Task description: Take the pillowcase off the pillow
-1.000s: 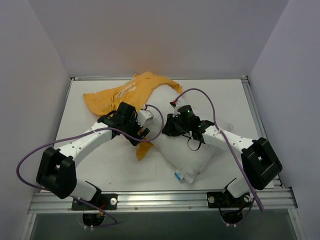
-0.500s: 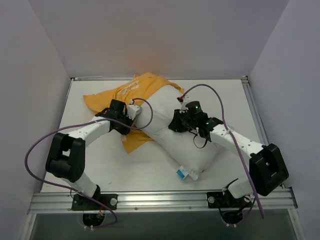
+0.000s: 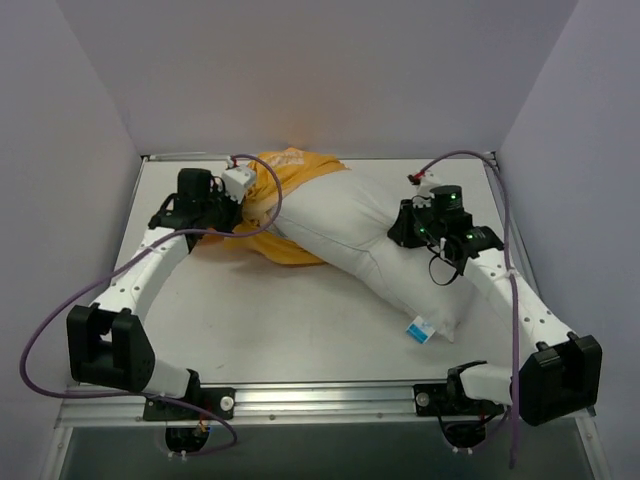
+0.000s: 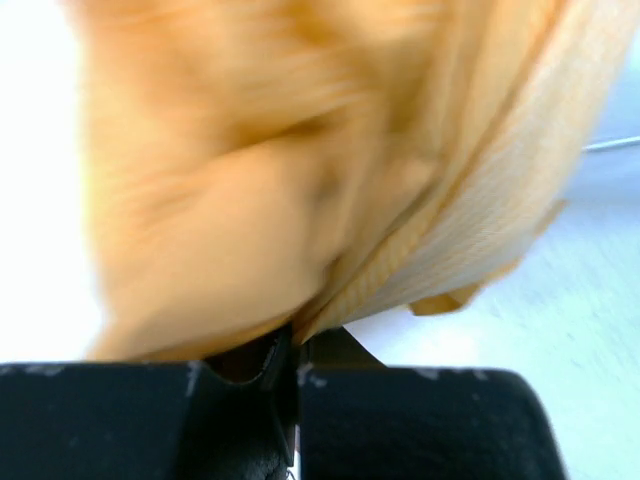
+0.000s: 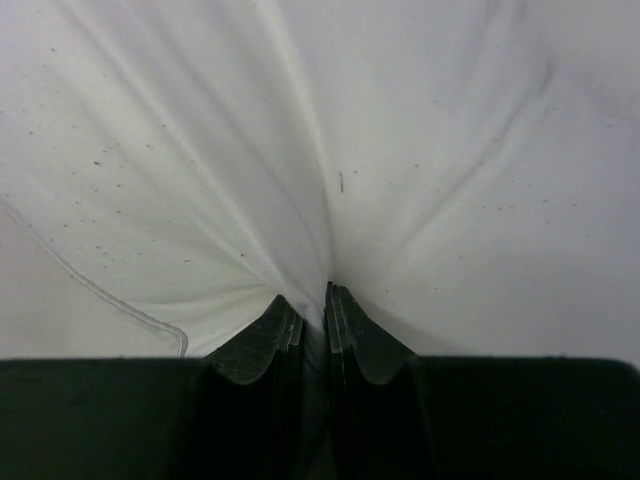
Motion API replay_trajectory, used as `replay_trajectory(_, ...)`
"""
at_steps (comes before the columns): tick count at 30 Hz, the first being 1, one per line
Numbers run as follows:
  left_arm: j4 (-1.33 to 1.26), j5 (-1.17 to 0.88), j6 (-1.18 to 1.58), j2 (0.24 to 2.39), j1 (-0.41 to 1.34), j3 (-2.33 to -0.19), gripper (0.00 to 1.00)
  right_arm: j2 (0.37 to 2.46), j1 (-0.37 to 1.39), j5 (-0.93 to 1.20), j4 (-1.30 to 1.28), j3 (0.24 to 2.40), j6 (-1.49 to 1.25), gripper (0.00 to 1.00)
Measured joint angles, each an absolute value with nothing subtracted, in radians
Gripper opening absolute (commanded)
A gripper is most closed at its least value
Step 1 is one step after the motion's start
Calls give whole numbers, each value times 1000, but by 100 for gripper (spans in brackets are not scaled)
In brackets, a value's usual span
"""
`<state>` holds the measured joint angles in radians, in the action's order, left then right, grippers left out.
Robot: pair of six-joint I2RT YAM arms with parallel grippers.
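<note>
At top view's upper left, with left gripper pinching pillowcase, pull steadily toward frame's left edge; anchor pillow at right with right gripper pinching its fabric.

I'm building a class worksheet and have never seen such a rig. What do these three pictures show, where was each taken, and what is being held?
These are two robot arms bolted at the near edge of a white table. The wide picture comes from a fixed camera above and behind them; each close-up comes from a camera on one wrist. On the table lies a white pillow, its far end inside an orange-yellow pillowcase. The left gripper is shut on the pillowcase fabric; the right gripper pinches the pillow's white cloth. A small blue-and-white tag marks the pillow's near end.
</note>
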<state>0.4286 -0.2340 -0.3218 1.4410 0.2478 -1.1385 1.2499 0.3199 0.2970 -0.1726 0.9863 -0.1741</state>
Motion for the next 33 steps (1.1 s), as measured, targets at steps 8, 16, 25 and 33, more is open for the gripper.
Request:
replay_trajectory(8,440,-319,-328,1450,18,-1254,2,1197,137,411,-234,1022,-138,0)
replay_trajectory(16,463,-318,-329,1552,-106,-1293,2,1219,91,417,-297,1032,-105,0)
replay_trajectory(25,416,-145,-359,1594,-310,-1388,2,1219,-14,231,-422,1042,-42,0)
replay_trajectory(33,395,-176,-386,1507,-242,-1293,2,1222,-37,184,-419,1042,-42,0)
